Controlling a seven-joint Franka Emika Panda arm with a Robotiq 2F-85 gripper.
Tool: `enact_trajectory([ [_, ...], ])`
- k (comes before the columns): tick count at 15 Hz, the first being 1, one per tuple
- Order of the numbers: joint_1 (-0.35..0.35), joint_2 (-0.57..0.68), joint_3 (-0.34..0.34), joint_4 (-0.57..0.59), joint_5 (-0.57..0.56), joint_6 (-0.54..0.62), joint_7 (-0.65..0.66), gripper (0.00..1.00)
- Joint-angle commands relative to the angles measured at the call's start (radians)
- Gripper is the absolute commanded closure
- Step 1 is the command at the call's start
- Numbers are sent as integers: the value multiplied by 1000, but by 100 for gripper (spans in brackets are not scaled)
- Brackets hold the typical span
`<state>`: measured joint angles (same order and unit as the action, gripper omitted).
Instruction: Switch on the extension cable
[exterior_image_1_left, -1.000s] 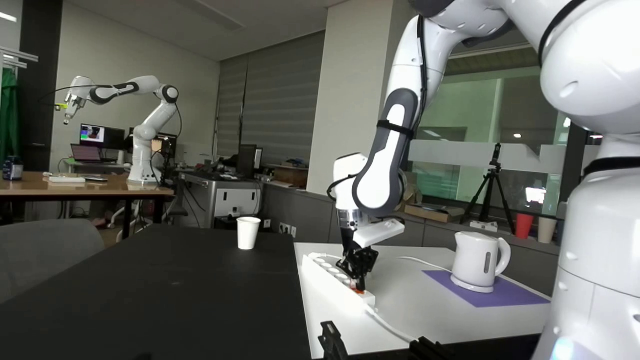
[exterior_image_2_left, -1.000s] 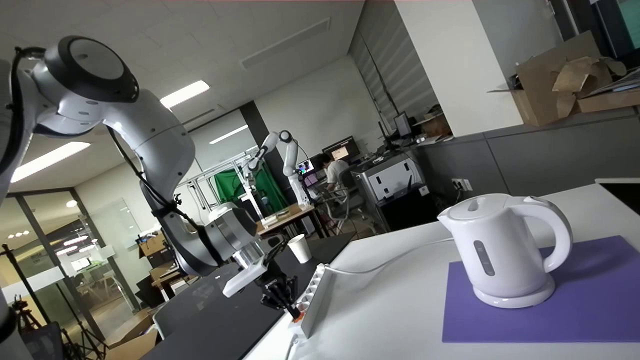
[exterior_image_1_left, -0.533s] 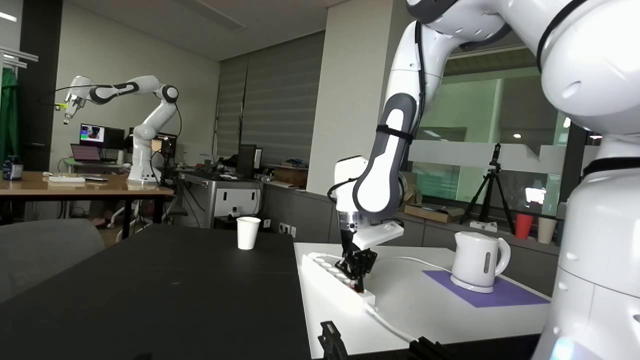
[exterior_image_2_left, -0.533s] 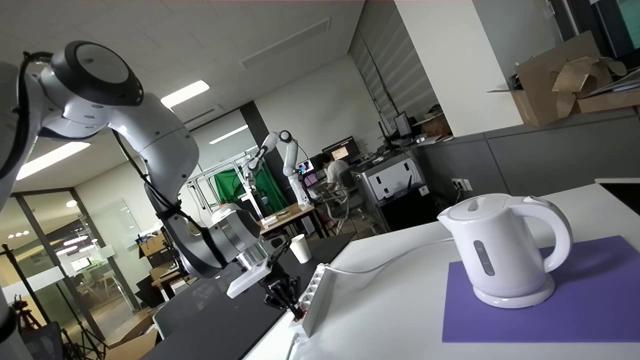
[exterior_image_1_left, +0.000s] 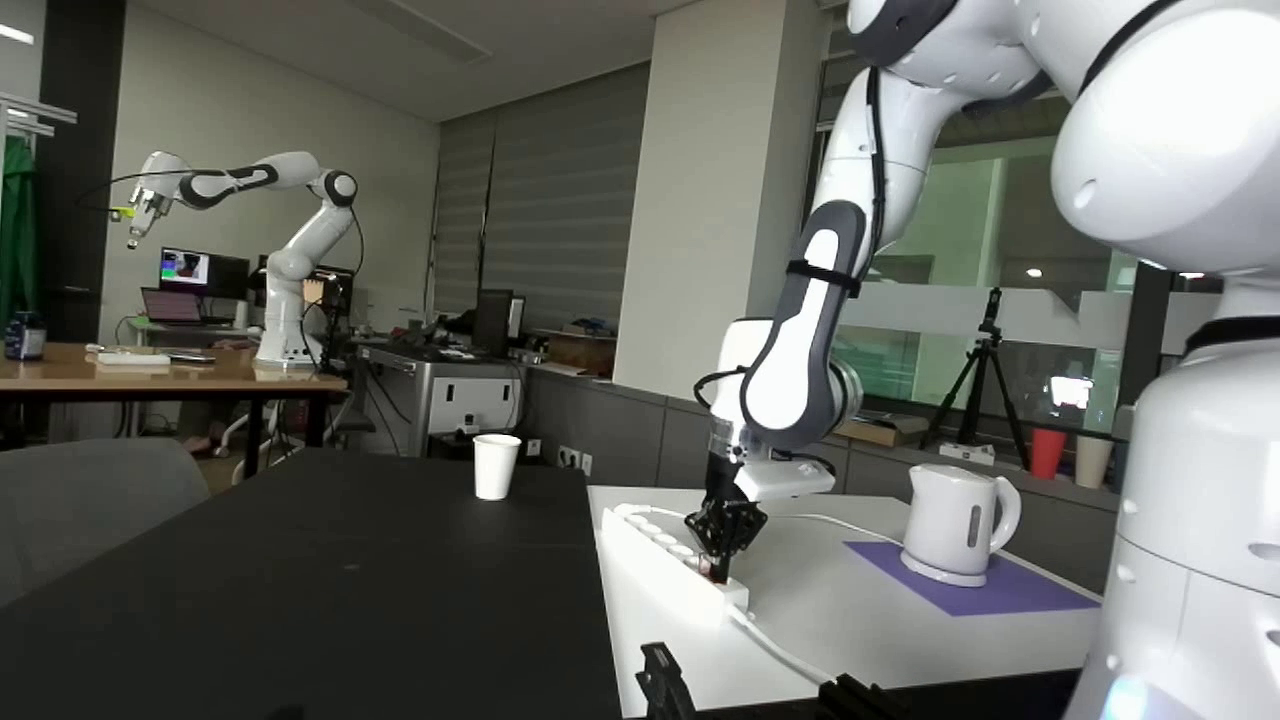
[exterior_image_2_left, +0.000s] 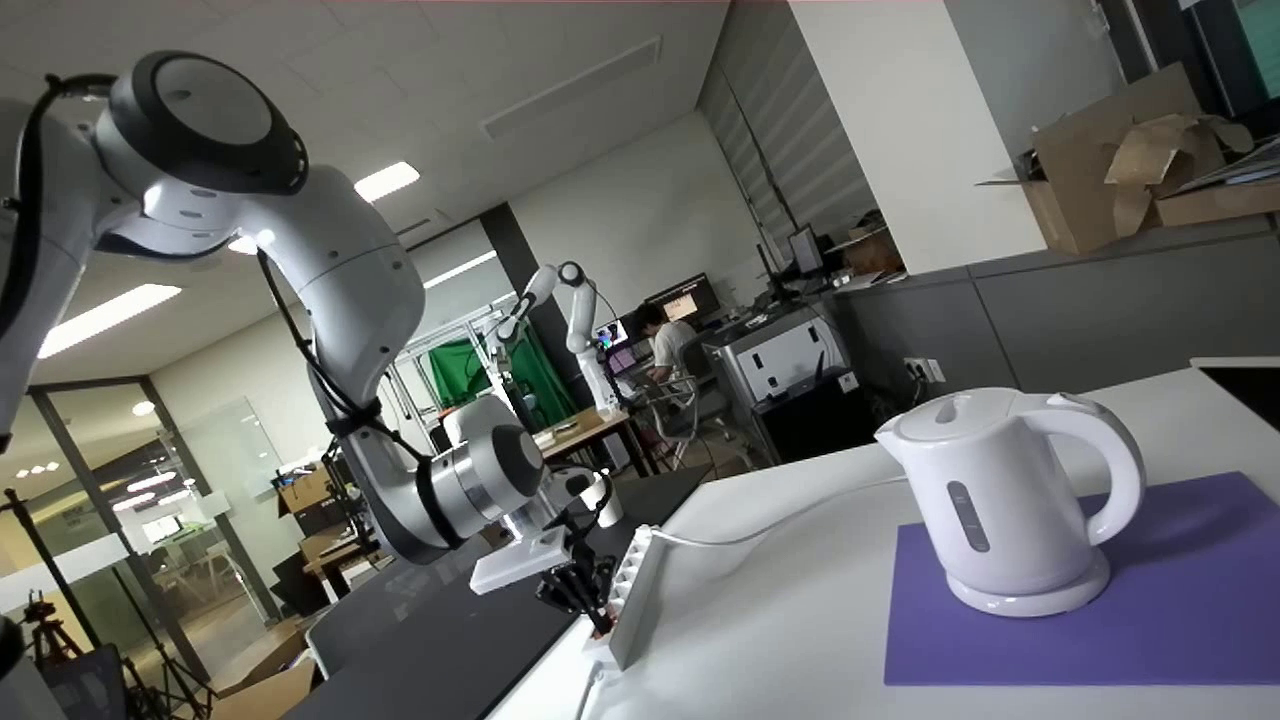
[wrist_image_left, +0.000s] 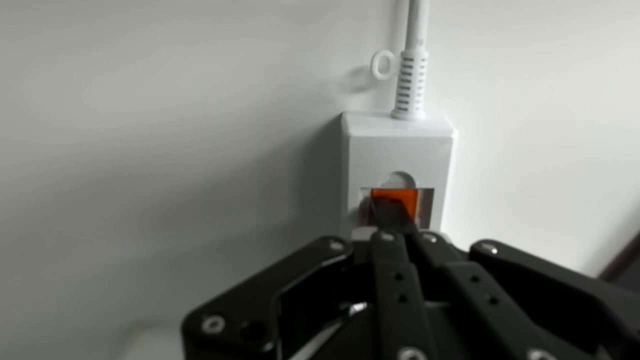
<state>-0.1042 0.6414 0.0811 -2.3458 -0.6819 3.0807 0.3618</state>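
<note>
The extension cable is a slim white power strip (exterior_image_1_left: 660, 580) on the white table; it also shows in an exterior view (exterior_image_2_left: 638, 600) and in the wrist view (wrist_image_left: 400, 150). Its orange-red switch (wrist_image_left: 409, 197) sits near the end where the white cord (wrist_image_left: 418, 25) leaves. My black gripper (wrist_image_left: 392, 215) is shut with its fingertips together and nothing seen between them. The fingertips are over the switch and seem to touch it, hiding its lower part. In both exterior views the gripper (exterior_image_1_left: 718, 574) (exterior_image_2_left: 602, 628) points down at that end. I cannot tell whether the switch is lit.
A white kettle (exterior_image_1_left: 950, 520) stands on a purple mat (exterior_image_2_left: 1180, 620). A thin white cable (exterior_image_2_left: 780, 525) runs from the strip's far end toward it. A black table (exterior_image_1_left: 350, 570) with a white paper cup (exterior_image_1_left: 495, 465) adjoins the white table.
My hand has tilted and shifted right in both exterior views, while the fingertips stay at the switch. Less orange shows at the switch than one second ago. The strip has shifted very slightly.
</note>
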Motion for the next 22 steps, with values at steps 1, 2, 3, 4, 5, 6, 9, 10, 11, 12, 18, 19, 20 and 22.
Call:
enact_trajectory([
  [1, -265, 131, 171, 2, 88, 80, -208, 100],
  [2, -342, 157, 228, 5, 97, 80, -257, 100],
  [3, -422, 190, 289, 11, 107, 73, -312, 100],
  [4, -505, 211, 346, 19, 97, 45, -349, 100],
  [5, -580, 228, 393, 26, 84, 10, -379, 100],
  [6, -590, 230, 410, 14, 220, 5, -511, 100],
  [9, -661, 223, 472, 20, 335, -56, -644, 100],
  [10, -662, 207, 480, 21, 366, -68, -670, 100],
  [11, -664, 185, 491, 19, 395, -84, -689, 100],
  [12, -656, 164, 493, 19, 421, -95, -703, 100],
  [18, -613, -51, 526, -15, 539, -201, -747, 100],
  [19, -604, -85, 527, -19, 560, -213, -758, 100],
  [20, -591, -119, 523, -23, 580, -223, -766, 100],
  [22, -546, -173, 495, -18, 618, -241, -779, 100],
])
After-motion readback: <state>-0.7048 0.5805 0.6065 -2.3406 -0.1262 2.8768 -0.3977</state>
